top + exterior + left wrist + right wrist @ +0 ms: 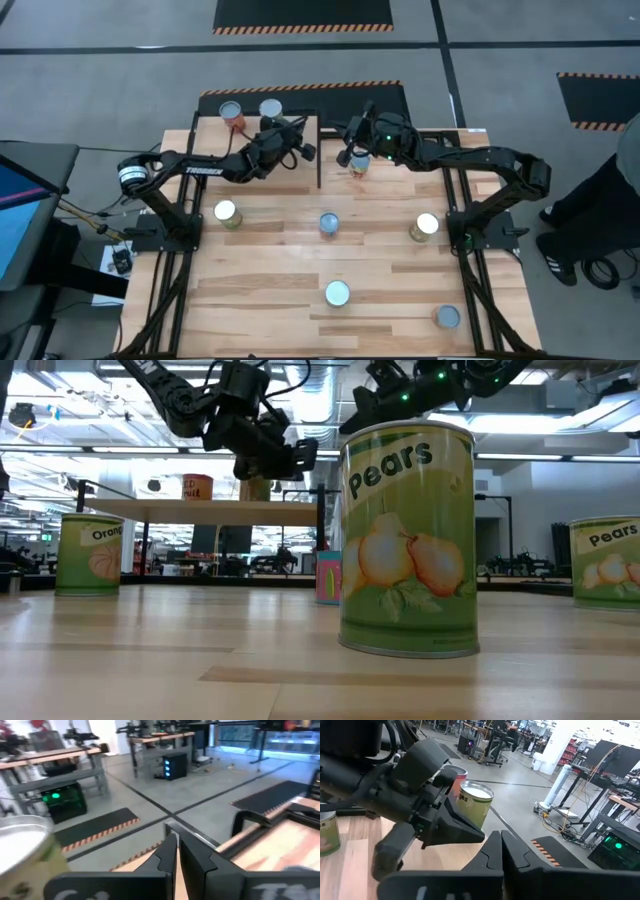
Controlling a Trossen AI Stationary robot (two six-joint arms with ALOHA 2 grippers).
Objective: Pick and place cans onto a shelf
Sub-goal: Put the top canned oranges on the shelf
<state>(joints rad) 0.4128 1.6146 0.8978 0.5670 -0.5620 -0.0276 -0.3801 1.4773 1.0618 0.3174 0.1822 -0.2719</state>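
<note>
2 cans [250, 109] and the left hand [290, 128] crowd the shelf [300, 105]; its right side lies open.

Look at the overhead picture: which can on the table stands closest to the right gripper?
The pink-labelled can at the table's far edge, right under the right gripper. All the other cans on the table stand well clear of it.

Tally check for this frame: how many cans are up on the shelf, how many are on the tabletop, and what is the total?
On the shelf: 2 cans
On the tabletop: 6 cans
Total: 8 cans
</note>
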